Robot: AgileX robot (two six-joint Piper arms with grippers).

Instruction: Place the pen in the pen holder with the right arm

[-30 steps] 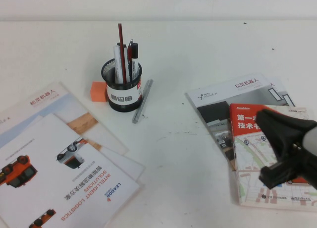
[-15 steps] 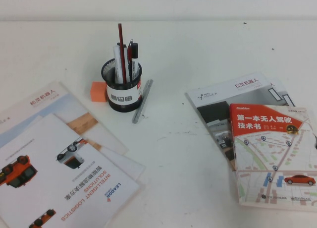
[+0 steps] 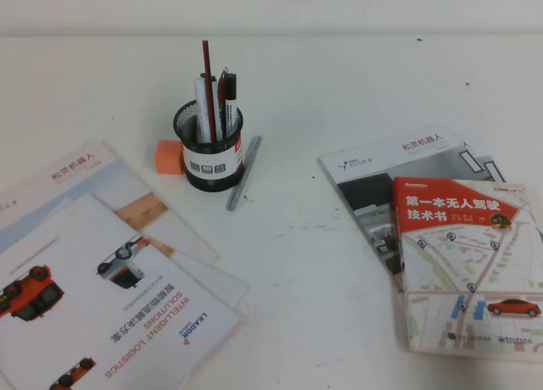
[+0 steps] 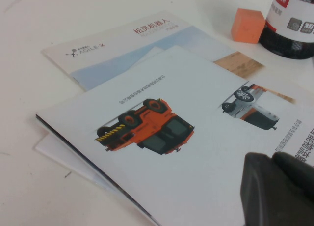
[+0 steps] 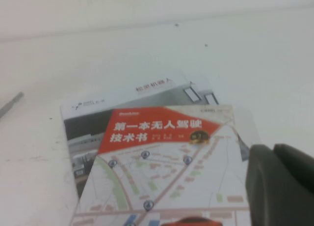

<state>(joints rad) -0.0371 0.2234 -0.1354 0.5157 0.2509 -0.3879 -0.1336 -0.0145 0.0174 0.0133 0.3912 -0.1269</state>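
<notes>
The pen (image 3: 206, 75) stands upright in the pen holder (image 3: 209, 148) at the table's eleven o'clock, the task seemingly complete, while the left gripper (image 4: 279, 189) and right gripper (image 5: 280, 184), finger positions indiscernible, hover over booklets, needing only parking.

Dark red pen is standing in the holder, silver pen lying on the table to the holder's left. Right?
Wrong side. The high view shows the silver pen lying at the holder's right; the orange cube is on its left. The dark red pen does stand in the holder. Both hands are outside the high view.
</notes>
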